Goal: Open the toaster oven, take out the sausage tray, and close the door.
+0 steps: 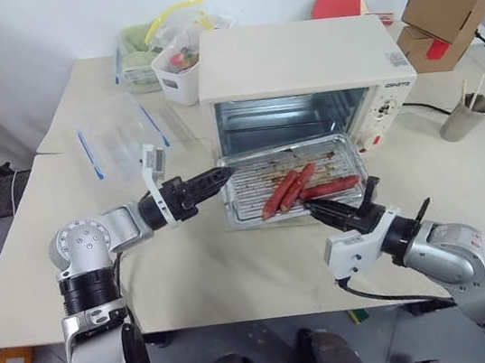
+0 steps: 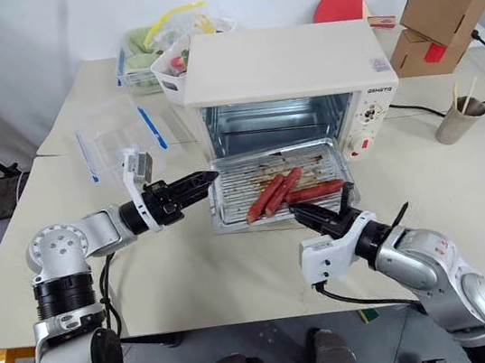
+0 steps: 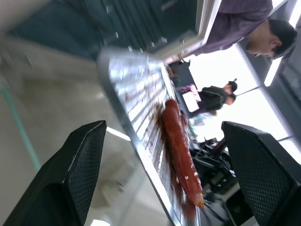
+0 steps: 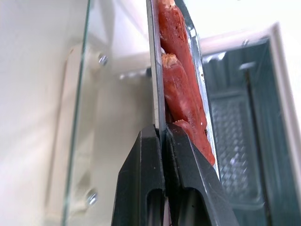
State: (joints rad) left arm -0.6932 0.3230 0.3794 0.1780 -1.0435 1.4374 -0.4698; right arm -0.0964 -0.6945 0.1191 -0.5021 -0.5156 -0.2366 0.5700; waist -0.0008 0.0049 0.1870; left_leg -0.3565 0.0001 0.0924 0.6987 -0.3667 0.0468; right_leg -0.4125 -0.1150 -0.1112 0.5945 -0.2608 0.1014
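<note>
I stand over a pale cream table (image 1: pixel 238 273) that fills most of the head view, with a grey wall behind it at the top. A cardboard box (image 1: pixel 443 19) sits at the upper right, a metal cup (image 1: pixel 465 119) with sticks below it, and a white bin (image 1: pixel 177 74) of odds and ends at upper centre. A clear plastic container with blue edges (image 1: pixel 118 141) lies at centre left.

The toaster oven (image 1: pixel 303 67) is a smooth cream-white box at upper centre, its ribbed metal cavity exposed. The door (image 4: pixel 80 117) is folded down flat; in my right wrist view its glass pane and cream frame show just beside the tray. The sausage tray (image 1: pixel 290 179) is shiny, ridged metal smeared with grease, lying in front of the oven's mouth at the middle of the frame, with red sausages (image 1: pixel 294 190) on it.

My right gripper (image 1: pixel 320 209) is clamped tight on the tray's near edge. My left gripper (image 1: pixel 221 174) has its black textured fingers (image 3: pixel 82 165) spread wide at the tray's left rim, gripping nothing.
</note>
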